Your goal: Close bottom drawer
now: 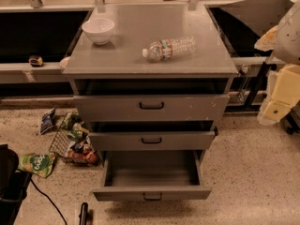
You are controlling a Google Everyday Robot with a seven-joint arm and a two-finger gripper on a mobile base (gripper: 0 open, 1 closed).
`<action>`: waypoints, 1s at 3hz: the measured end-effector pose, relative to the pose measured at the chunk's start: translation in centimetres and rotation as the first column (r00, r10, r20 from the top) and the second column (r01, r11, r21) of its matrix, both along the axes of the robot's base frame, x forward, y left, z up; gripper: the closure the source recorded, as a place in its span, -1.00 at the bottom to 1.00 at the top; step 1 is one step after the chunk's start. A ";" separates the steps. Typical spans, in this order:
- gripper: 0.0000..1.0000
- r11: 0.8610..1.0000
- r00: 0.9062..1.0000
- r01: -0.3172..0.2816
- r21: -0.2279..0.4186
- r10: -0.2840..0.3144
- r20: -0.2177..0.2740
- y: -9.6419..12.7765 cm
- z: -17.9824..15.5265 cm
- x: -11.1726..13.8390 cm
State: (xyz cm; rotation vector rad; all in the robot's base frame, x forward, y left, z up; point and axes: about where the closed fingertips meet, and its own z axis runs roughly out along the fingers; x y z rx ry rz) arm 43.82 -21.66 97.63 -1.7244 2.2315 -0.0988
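so the grey cabinet (pixel 151 125) sits dead centre, and the bottom drawer (pixel 151 192) is pulled way out toward the camera; you can look straight down into its tray, and its low front with the little black handle is the nearest bit of the cabinet; the middle drawer (pixel 151 140) just above it sticks out a little, and the tall top drawer (pixel 151 108) is out a bit too, with a dark gap showing behind its front

on the worktop (pixel 140 25) there's a white bowl (pixel 98 30) near the back left corner and a plastic water bottle (pixel 168 48) lying on its side further right, cap pointing left; the two are well apart

the end effector (pixel 276 104) is off at the right edge of the shot, a pale yellowish lump hanging beside the cabinet and not touching it; honestly can't tell how far open it is or whether it's got hold of anything

on the speckled floor to the left there's a wire basket (pixel 70 146) with snack packs in it, touching or just beside the cabinet's lower left side; a green bag (pixel 37 163) lies flat further left; a black cable (pixel 47 201) runs across the bottom left corner
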 end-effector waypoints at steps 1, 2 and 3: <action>-1.00 1.000 1.000 0.000 0.000 0.000 0.000 0.0 0.0 0.0; -1.00 0.997 0.997 -0.074 0.018 0.074 -0.036 0.7 -3.5 -0.3; -1.00 0.977 0.975 -0.186 0.101 0.197 -0.106 2.8 -11.1 -1.6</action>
